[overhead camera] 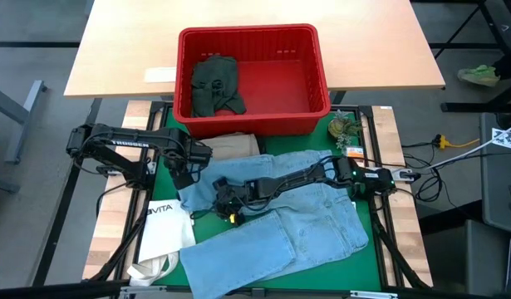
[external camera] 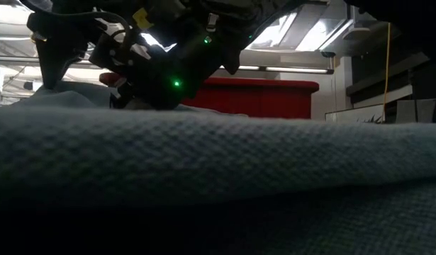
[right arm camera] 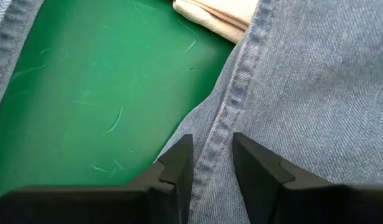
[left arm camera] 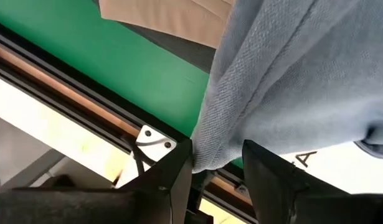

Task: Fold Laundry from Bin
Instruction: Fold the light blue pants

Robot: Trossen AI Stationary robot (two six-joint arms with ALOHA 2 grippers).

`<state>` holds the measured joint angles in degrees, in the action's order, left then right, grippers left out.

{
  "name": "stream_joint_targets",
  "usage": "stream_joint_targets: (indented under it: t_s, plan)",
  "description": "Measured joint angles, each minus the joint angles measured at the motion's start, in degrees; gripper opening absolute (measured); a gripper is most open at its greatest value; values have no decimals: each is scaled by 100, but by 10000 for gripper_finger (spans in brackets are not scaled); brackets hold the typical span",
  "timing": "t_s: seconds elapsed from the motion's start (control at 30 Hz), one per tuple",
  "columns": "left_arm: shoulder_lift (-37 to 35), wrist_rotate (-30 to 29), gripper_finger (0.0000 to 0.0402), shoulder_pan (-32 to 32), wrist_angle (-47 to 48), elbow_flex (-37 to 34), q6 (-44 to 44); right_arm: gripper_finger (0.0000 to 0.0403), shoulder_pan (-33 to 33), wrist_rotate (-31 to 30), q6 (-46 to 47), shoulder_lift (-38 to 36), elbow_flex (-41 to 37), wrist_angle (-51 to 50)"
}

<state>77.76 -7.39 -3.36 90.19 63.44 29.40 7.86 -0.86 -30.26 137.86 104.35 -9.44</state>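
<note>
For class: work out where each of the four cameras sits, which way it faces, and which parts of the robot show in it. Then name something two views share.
High view: overhead, looking down at a slant; both arms, red bin, light blue jeans.
Low view: table height, looking level across cloth toward the bin; dark arm parts overhead.
Left wrist view: on the left arm; left gripper fingers straddle a jeans edge.
Right wrist view: on the right arm; right gripper fingers straddle a jeans seam.
Shared: both wrist views show the jeans, green mat and white tote bag.
</note>
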Motion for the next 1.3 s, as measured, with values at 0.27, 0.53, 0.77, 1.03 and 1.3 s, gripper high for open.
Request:
stream_joint_targets:
  t_s: [0.27,0.53,0.77,1.03,1.3]
  plan:
    - [-160,-106,135,-2,-46,0,5,113,0,0,2,4,25,-1]
    - [-654,-16,135,38,-25,489,322,113,0,-3,1,4,29,12]
    - [-1209,88,135,775,-216,506,1705,113,-2,-3,0,-68,34,-101]
    - [-1316,206,135,2308,-985,-153,3238,113,-2,-2,0,-372,34,-368]
    - [-1316,18,135,3550,-2693,-1193,3467,113,-2,0,-2,-625,34,-456]
